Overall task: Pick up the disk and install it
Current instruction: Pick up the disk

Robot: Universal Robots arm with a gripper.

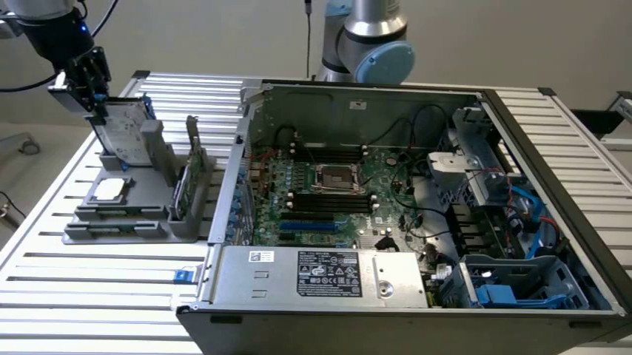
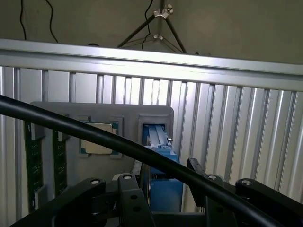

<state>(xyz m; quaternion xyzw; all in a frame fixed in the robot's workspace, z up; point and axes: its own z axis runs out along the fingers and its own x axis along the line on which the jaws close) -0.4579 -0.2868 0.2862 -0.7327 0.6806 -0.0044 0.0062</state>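
The disk (image 1: pixel 123 132) stands upright in a grey holder (image 1: pixel 129 218) on the exterior view's left. It is a silver-grey drive with a white label in a blue carrier. My gripper (image 1: pixel 97 103) hangs at its upper end, open. In the wrist view the disk's blue edge (image 2: pixel 158 146) runs between my two black fingers (image 2: pixel 128 198), so the jaws stand on either side of it. I cannot tell whether a finger touches it. At the exterior view's lower right, a blue plastic cage (image 1: pixel 523 285) sits inside the open computer case (image 1: pixel 395 185).
The grey holder also carries a small square silver chip (image 1: pixel 112 188) and upright green boards (image 1: pixel 188 177). A black cable (image 2: pixel 94 137) crosses the wrist view. The arm's grey and blue joint (image 1: pixel 374 44) stands behind the case. Everything rests on a slatted aluminium table (image 1: pixel 89 296).
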